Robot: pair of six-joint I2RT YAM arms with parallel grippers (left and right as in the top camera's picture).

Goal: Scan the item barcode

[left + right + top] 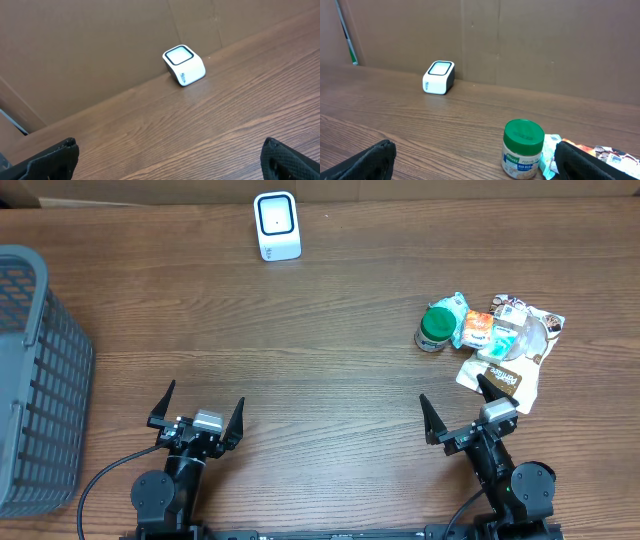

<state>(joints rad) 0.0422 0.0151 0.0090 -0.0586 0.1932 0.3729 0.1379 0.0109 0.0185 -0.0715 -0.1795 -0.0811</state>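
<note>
White scanner (277, 226) sits at the far edge, well apart from the green-lidded jar (434, 328) (right, beside packets (520, 338)). Left gripper (203, 399) and right gripper (452, 393) gape wide, holding nothing.

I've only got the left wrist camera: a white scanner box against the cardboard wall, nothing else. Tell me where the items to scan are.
Observer: They are piled on the right side of the wooden table, just ahead of the right claw.
Operator: List the pile.
Observer: A green-lidded white jar stands at its left edge, small orange and teal packets lie beside it, and a flat brown-and-white pouch lies nearest the claw.
Operator: Report the right claw.
Observer: It is open and empty, raised at the near table edge.
Operator: Say what's on my left.
Observer: A grey plastic mesh basket sits at the table's left edge.
</note>
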